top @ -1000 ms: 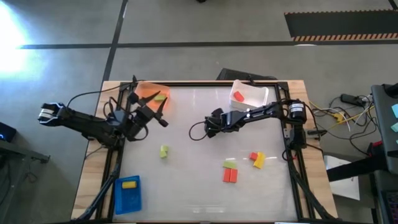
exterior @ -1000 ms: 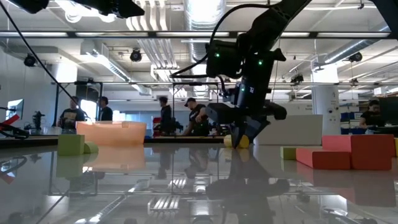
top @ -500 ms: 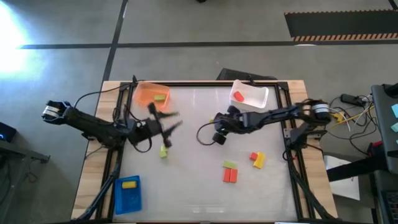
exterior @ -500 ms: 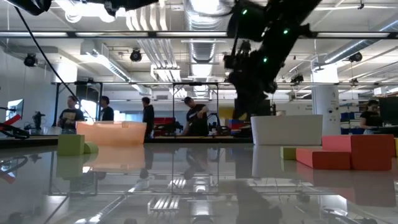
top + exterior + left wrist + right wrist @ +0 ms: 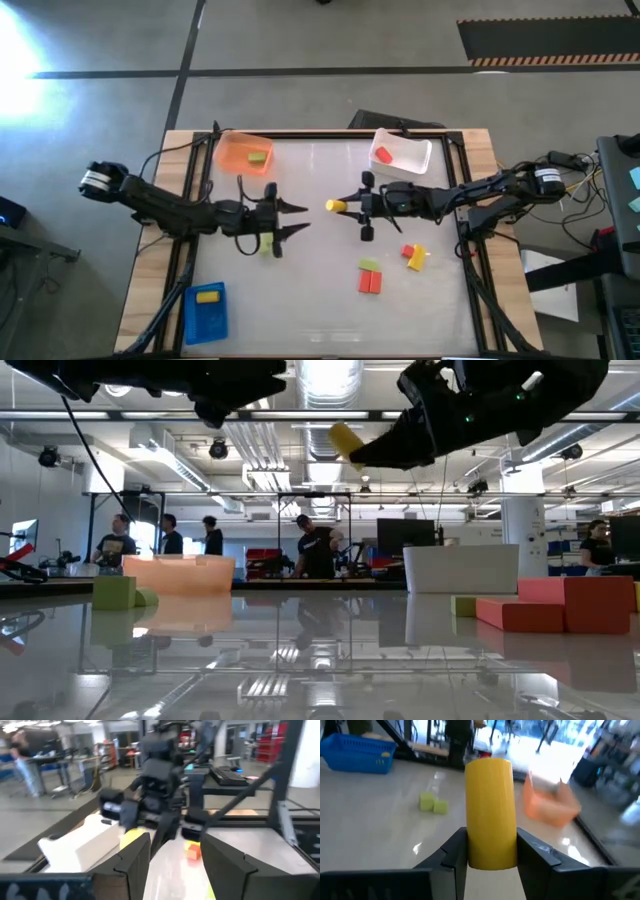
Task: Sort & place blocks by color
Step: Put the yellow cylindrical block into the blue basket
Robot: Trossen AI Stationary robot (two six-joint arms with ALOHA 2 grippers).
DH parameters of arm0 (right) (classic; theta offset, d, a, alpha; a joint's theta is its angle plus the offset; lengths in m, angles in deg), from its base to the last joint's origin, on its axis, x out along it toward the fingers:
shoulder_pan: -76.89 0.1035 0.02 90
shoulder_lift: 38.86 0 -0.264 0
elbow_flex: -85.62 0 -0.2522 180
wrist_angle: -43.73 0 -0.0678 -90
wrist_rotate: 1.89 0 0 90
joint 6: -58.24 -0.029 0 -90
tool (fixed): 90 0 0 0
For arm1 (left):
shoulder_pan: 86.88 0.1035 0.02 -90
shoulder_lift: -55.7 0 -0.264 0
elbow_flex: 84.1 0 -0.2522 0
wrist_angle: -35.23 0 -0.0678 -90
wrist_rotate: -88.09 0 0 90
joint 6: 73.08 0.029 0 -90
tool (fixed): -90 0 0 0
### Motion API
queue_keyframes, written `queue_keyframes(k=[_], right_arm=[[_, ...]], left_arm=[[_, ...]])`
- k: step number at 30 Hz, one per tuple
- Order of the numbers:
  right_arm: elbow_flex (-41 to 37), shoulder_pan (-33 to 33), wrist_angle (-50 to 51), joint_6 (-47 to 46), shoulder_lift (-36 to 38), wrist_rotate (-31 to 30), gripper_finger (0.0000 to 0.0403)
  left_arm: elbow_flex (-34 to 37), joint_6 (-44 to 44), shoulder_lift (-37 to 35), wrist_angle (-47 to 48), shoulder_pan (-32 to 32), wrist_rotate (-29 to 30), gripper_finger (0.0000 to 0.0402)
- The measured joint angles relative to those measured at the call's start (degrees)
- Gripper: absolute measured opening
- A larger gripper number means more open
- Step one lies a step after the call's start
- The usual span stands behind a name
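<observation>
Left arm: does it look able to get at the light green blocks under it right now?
Probably yes. The left pincer hovers open and empty high above the table, pointing out past the light green blocks, with bare table around them. The right pincer, holding a yellow block, is off to the side and not in the way.

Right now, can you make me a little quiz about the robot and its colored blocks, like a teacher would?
1. Which gripper holds the yellow block: left or right?
2. True or false: the blue tray has a red block in it.
3. What color is the block lying in the orange tray?

Key
1. The right gripper; its fingers are shut on the yellow block, lifted above the table. The left gripper is open and holds nothing.
2. False. The block in the blue tray is yellow.
3. Light green; the green block lies inside the orange tray.
</observation>
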Motion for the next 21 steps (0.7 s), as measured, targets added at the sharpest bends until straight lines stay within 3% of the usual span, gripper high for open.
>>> queue_keyframes(k=[4,11,21], right_arm=[[1.3,0.0,0.1,2.9,-1.0,0.1,0.0117],[3.6,0.0,0.5,3.3,-1.8,1.6,0.0117],[3.8,0.0,0.4,4.9,-1.8,1.9,0.0117]], left_arm=[[-0.4,-2.1,2.4,-0.2,1.2,3.7,0.0197],[-0.6,-2.5,9.0,-8.0,2.7,4.0,0.0269],[-2.2,-1.0,16.9,-19.4,5.0,3.6,0.0281]])
